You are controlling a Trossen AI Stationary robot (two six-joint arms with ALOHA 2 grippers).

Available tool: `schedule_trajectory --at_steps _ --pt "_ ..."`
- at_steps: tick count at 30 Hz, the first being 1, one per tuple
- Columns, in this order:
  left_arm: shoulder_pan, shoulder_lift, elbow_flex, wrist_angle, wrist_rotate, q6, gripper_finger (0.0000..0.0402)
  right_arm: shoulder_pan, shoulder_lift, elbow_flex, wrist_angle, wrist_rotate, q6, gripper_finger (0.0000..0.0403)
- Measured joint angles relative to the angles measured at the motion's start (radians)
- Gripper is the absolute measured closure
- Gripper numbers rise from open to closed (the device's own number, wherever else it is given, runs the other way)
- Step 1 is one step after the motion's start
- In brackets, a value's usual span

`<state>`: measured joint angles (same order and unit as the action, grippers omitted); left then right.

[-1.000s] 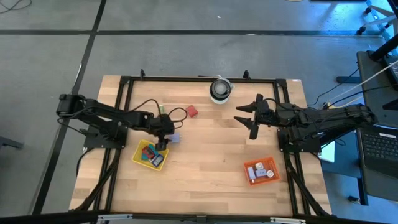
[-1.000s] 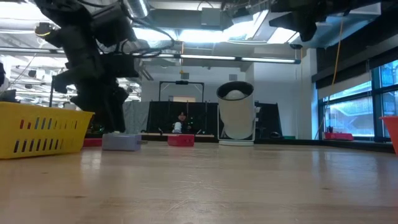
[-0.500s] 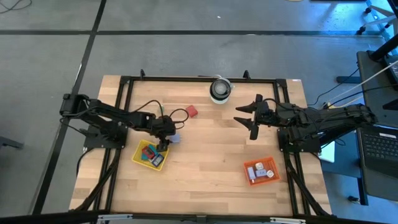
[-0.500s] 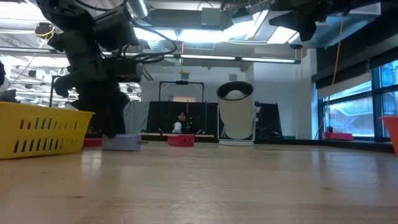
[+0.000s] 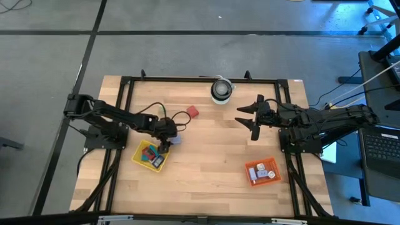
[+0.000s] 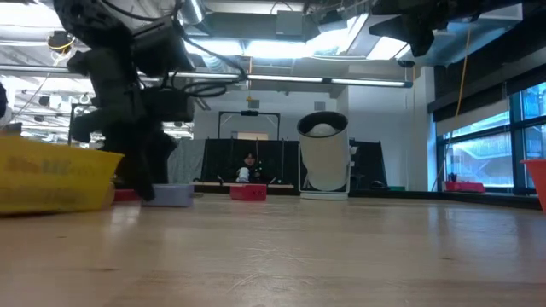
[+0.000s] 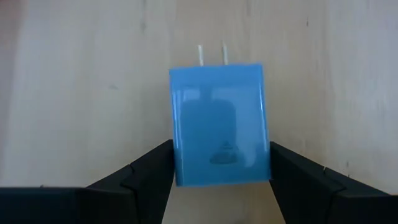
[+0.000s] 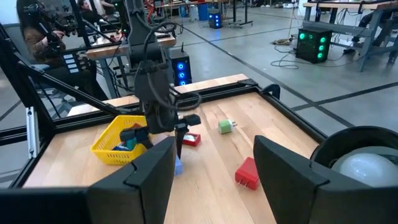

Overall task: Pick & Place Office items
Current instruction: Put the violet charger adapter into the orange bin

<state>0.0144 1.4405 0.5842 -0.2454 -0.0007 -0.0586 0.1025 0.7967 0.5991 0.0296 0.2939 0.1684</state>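
Observation:
A blue blocky plug piece (image 7: pixel 219 121), one of the office items, lies flat on the wood with its two prongs pointing away from my left gripper (image 7: pixel 221 163). That gripper is open and points steeply down, one finger on each long side of the piece (image 5: pixel 175 139), right beside the yellow tray (image 5: pixel 150 155). In the low view the fingers (image 6: pixel 147 175) reach down to the table beside the piece (image 6: pixel 172 194). My right gripper (image 5: pixel 250 119) waits open, high over the table's right half. My left gripper's fingers (image 7: pixel 155 171) stand close against the piece's two long sides (image 7: pixel 176 155), coming from above and slanting. I cannot tell whether they touch it. The piece lies flat on the table.
The yellow tray holds several small pieces. A red piece (image 5: pixel 192 112) and a green one (image 8: pixel 225 126) lie farther back. The white container (image 5: pixel 220 90) stands at the far edge. The orange tray (image 5: pixel 262 171) with pieces sits near the right front. Black frame rails (image 5: pixel 200 79) border the table.
My left gripper has sunk a little onto the blue piece, its fingers staying apart. In the low view the yellow tray beside it has shifted and shows blurred.

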Motion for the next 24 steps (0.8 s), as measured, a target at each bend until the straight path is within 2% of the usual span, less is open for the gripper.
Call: schedule_trajectory --at_steps 11,16,24 --pt "-0.008 0.041 0.055 -0.019 0.014 0.018 0.0172 0.000 0.000 0.000 0.000 -0.051 0.004 0.0186" --pt "-0.008 0.041 0.057 -0.024 0.042 0.028 0.0188 0.000 0.000 0.000 0.000 -0.051 0.004 0.0186" --pt "-0.014 0.041 0.057 -0.026 0.061 0.046 0.0193 0.000 0.000 0.000 0.000 -0.051 0.002 0.0186"
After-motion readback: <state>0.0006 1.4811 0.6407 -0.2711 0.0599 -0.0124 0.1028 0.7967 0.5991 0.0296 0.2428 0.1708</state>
